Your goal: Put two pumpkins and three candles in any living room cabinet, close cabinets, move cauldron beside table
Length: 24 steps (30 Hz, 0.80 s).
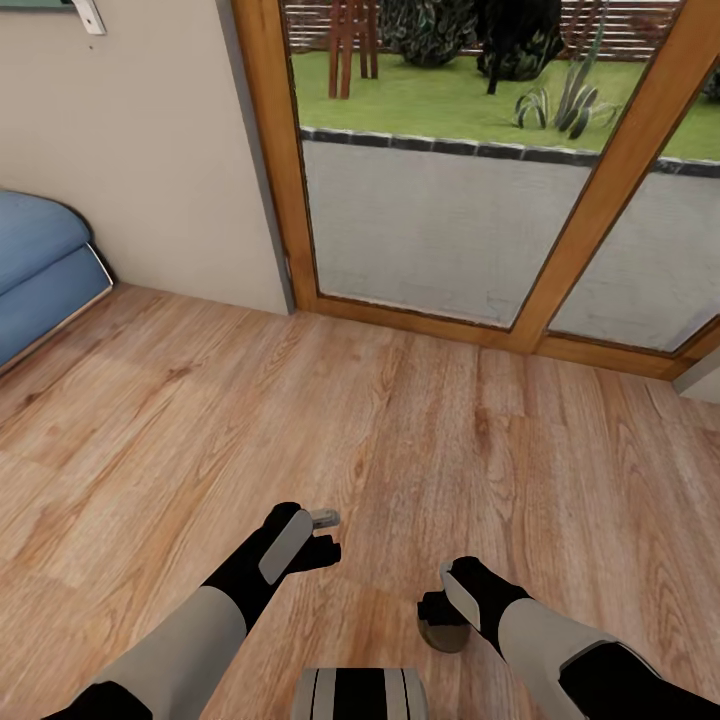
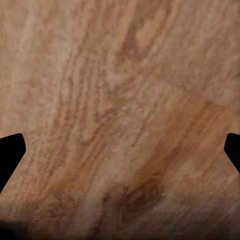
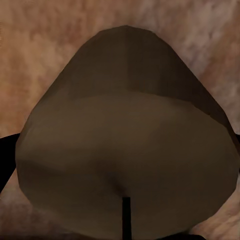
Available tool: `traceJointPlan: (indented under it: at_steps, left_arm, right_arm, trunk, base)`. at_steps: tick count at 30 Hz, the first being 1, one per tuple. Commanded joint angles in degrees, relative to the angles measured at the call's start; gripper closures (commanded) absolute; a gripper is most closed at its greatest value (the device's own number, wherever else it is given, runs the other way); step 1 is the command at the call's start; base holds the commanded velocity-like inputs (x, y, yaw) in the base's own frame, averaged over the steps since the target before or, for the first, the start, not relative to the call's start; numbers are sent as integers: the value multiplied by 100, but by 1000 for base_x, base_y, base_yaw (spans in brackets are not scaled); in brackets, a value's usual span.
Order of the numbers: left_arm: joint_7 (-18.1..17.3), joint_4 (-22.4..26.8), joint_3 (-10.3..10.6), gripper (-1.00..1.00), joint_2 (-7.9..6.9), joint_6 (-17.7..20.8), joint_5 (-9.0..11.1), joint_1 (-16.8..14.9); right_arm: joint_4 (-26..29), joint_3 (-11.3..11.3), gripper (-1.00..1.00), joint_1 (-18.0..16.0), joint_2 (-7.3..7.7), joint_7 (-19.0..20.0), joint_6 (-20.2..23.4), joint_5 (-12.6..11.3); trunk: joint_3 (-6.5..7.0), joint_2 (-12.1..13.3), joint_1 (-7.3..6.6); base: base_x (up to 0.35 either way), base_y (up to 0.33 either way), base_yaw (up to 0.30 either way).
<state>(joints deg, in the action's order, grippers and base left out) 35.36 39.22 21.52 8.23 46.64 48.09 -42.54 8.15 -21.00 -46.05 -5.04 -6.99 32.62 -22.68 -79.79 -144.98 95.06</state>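
A squat dark grey-olive candle (image 1: 445, 634) hangs just above the wooden floor, with my right gripper (image 1: 440, 612) shut on it near the bottom of the head view. The right wrist view looks onto the candle's (image 3: 120, 145) top from very close, its thin wick pointing at the camera. My left gripper (image 1: 325, 535) hovers a little to the left over bare planks; its black fingertips (image 2: 10, 150) stand wide apart, open with nothing between them. The pumpkins, cabinet, cauldron and table are out of view.
A glass patio door in a wooden frame (image 1: 272, 160) stands ahead, with a garden beyond it. A beige wall (image 1: 130, 150) runs to its left. A blue sofa (image 1: 40, 270) juts in at the left edge. Wooden floor (image 1: 400, 400) stretches between me and the door.
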Motion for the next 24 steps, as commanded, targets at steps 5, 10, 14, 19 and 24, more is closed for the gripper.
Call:
traceJointPlan:
  at_steps: [5,10,14,19,24]
  left_arm:
    - [59,4,19,-100,0,3,60,-2]
    - [66,-74,19,-100,-1,-4,49,-2]
    - [67,-191,19,-100,3,-13,44,-4]
    - [68,-280,24,-100,3,-15,35,-5]
    - [68,-394,19,-100,0,-15,26,-2]
  right_arm:
    - [11,-35,100,0,1,-47,21,-61]
    - [13,-29,100,0,1,-48,17,-61]
    - [14,-27,100,0,0,-46,17,-61]
    - [18,-25,100,0,2,-41,19,-61]
    - [20,-2,100,0,3,-41,25,-69]
  trunk:
    - [107,5,-14]
    - [218,12,-27]
    - [306,17,-37]
    - [417,24,-50]
    - [531,31,-63]
  base:
    - [0,0,0]
    - [0,0,0]
    - [0,0,0]
    - [0,0,0]
    - [0,0,-15]
